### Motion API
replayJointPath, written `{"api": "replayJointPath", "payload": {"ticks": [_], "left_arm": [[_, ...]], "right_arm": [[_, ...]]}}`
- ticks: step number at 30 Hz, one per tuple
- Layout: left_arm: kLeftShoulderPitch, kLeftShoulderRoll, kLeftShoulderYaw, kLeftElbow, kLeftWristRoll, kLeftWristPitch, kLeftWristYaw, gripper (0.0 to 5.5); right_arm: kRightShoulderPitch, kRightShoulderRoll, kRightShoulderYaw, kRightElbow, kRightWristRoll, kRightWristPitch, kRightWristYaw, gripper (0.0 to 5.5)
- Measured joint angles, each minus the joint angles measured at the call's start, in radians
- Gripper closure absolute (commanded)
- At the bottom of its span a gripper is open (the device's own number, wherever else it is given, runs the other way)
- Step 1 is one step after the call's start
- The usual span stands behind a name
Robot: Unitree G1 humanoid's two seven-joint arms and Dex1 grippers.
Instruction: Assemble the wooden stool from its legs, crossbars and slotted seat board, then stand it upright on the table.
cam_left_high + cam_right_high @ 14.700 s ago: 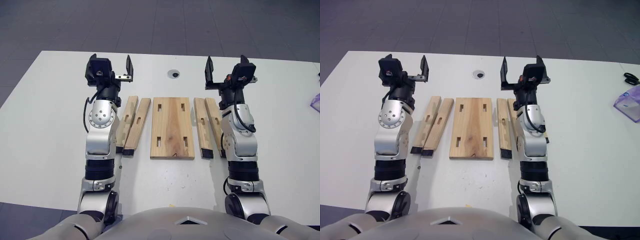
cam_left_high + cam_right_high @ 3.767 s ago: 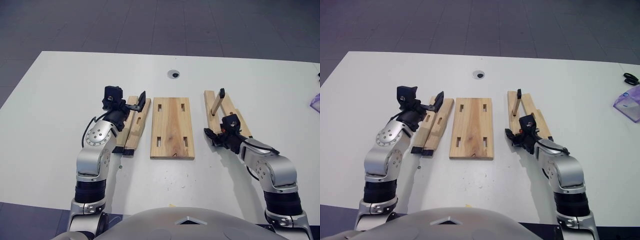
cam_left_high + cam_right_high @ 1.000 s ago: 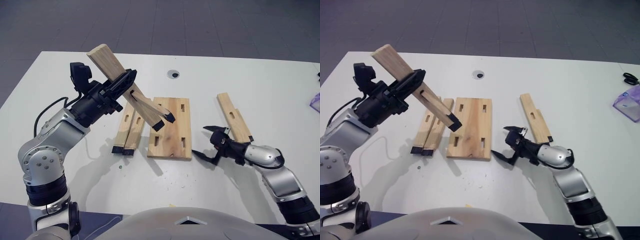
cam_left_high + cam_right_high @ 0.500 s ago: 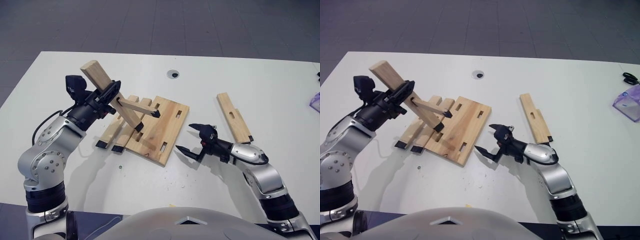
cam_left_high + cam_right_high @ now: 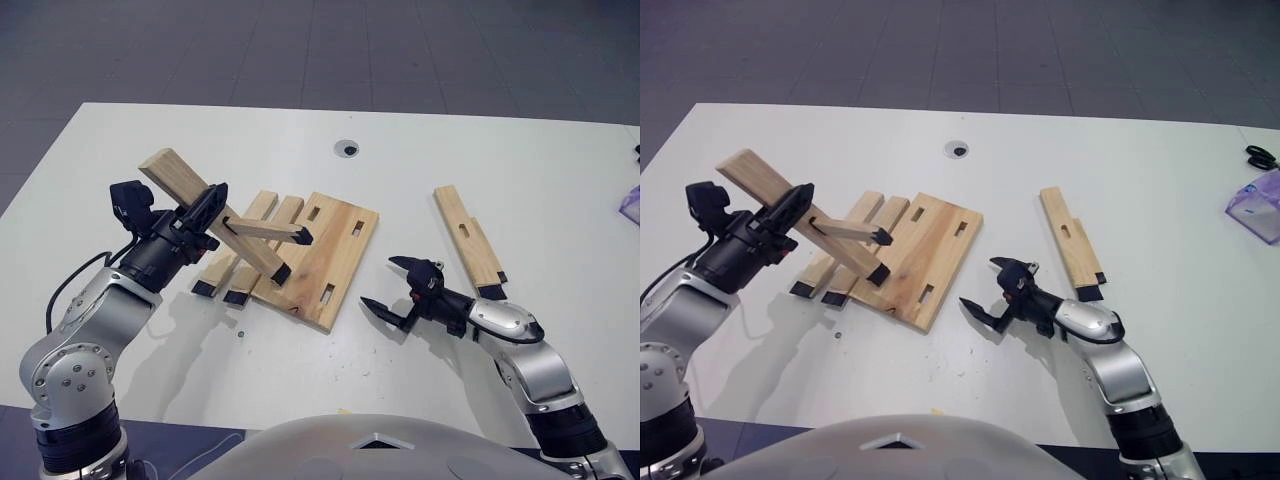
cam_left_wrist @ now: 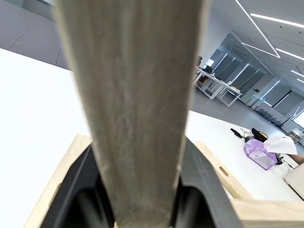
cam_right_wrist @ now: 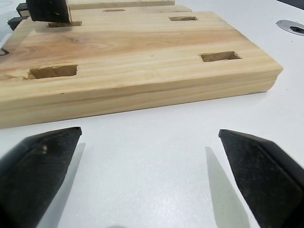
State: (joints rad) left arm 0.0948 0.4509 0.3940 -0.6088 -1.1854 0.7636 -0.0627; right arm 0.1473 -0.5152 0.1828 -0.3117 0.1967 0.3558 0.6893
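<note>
My left gripper point(image 5: 204, 212) is shut on a wooden leg point(image 5: 170, 178) held tilted above the table's left side. A crossbar point(image 5: 270, 232) sticks out of the leg's slot toward the right. In the left wrist view the leg point(image 6: 135, 109) runs between the black fingers point(image 6: 83, 190). The slotted seat board point(image 5: 330, 255) lies flat and skewed in the middle. Two more wooden pieces point(image 5: 218, 272) lie against its left edge. Another leg point(image 5: 467, 240) lies flat on the right. My right gripper point(image 5: 377, 282) is open, low over the table just right of the board point(image 7: 133, 42).
A round grommet hole point(image 5: 348, 148) sits in the white table point(image 5: 560, 170) behind the board. A purple box point(image 5: 1260, 205) and scissors point(image 5: 1262, 153) lie at the far right edge. Bare table lies in front of the board.
The seat board and the two pieces beside it were pushed askew. My left arm has drawn the leg and crossbar leftward. My right gripper has come down to the right of the board.
</note>
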Motion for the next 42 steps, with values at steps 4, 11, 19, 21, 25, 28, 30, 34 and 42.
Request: {"api": "replayJointPath", "payload": {"ticks": [4,11,19,21,25,28,30,34,42], "left_arm": [[-0.007,0.0,-0.01,0.025,0.034,-0.015,0.0,4.47],[-0.019,-0.021,-0.05,0.047,0.096,-0.063,-0.01,4.47],[-0.014,0.008,-0.23,-0.017,0.355,-0.19,-0.102,4.47],[0.003,0.008,-0.27,-0.018,0.418,-0.236,-0.124,4.47],[0.061,-0.01,-0.31,-0.005,0.49,-0.325,-0.157,4.47],[0.096,-0.026,-0.322,0.001,0.516,-0.381,-0.172,4.47],[0.126,-0.043,-0.324,0.003,0.527,-0.418,-0.175,4.47],[0.187,-0.066,-0.331,0.0,0.551,-0.488,-0.181,4.47],[0.073,-0.074,-0.343,0.062,0.613,-0.452,-0.161,4.47]], "right_arm": [[-0.002,0.001,-0.001,0.006,-0.004,-0.008,0.0,0.1],[-0.002,0.01,0.013,0.012,-0.011,-0.011,-0.009,0.1],[-0.005,0.021,0.024,-0.017,-0.012,0.004,-0.034,0.1],[-0.016,0.021,0.026,-0.018,-0.012,0.012,-0.034,0.1],[-0.027,0.021,0.027,-0.021,-0.012,0.014,-0.033,0.1],[-0.029,0.019,0.025,-0.021,-0.015,0.015,-0.034,0.1],[-0.029,0.018,0.024,-0.021,-0.017,0.015,-0.034,0.1],[-0.044,0.018,0.024,-0.009,-0.02,0.01,-0.033,0.1],[-0.102,0.024,0.014,0.059,-0.049,-0.022,-0.044,0.1]]}}
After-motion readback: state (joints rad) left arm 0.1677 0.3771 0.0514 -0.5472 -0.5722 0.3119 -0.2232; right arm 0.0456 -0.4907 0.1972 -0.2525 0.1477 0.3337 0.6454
